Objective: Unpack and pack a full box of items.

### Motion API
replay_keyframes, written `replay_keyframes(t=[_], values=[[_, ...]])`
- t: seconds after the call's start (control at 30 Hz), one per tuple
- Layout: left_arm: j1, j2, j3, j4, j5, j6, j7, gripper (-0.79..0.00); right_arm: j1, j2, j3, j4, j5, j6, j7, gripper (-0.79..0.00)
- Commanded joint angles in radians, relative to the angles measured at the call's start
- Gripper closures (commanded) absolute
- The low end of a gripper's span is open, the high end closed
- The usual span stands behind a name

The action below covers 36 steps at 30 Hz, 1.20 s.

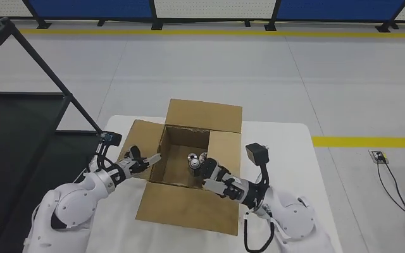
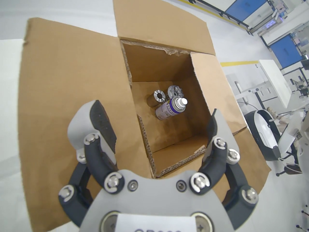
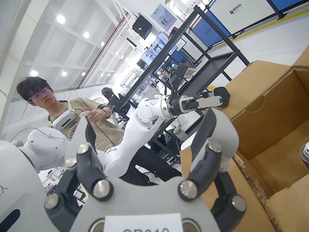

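Cardboard box (image 2: 72,73), brown, flaps outspread, spray can (image 2: 166,111) inside; left gripper (image 2: 155,110) and right gripper (image 3: 147,115) spread wide, empty.

Box (image 2: 154,66) mouth open to me from above, flaps (image 2: 72,73) folded outward, spray can (image 2: 169,109), metal cylinder (image 2: 156,98) and toothed metal part (image 2: 175,90) clustered on its floor, bare floor beside them, tall walls all round.

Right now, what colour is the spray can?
The spray can is white with a purple band near its top, best seen in the left wrist view.
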Motion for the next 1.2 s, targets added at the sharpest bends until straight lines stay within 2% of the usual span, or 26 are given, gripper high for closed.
replay_keyframes(t=[0.0, 0.27, 0.53, 0.73, 0.93, 1.17], values=[[0.014, 0.004, -0.024, 0.002, -0.014, 0.000, 0.002, -0.785, 0.010, 0.002, -0.005, 0.007, 0.003, 0.001, 0.001, -0.785], [0.040, 0.015, -0.061, -0.012, -0.022, -0.001, 0.007, -0.785, 0.042, 0.009, -0.028, 0.024, 0.012, 0.009, 0.000, -0.785], [0.097, 0.021, -0.069, -0.180, -0.028, 0.001, 0.041, -0.785, 0.035, 0.018, -0.038, 0.022, 0.007, 0.004, -0.022, -0.785], [0.117, 0.024, -0.048, -0.281, -0.056, -0.003, 0.024, -0.785, -0.006, 0.029, -0.015, -0.019, -0.008, -0.007, -0.043, -0.785], [0.042, 0.025, 0.035, -0.272, -0.084, 0.009, -0.027, -0.785, -0.065, 0.043, 0.021, -0.074, -0.021, -0.022, -0.066, -0.785], [-0.126, 0.015, 0.178, -0.121, -0.130, 0.033, -0.086, -0.785, -0.154, 0.058, 0.072, -0.122, -0.024, -0.058, -0.105, -0.785]])
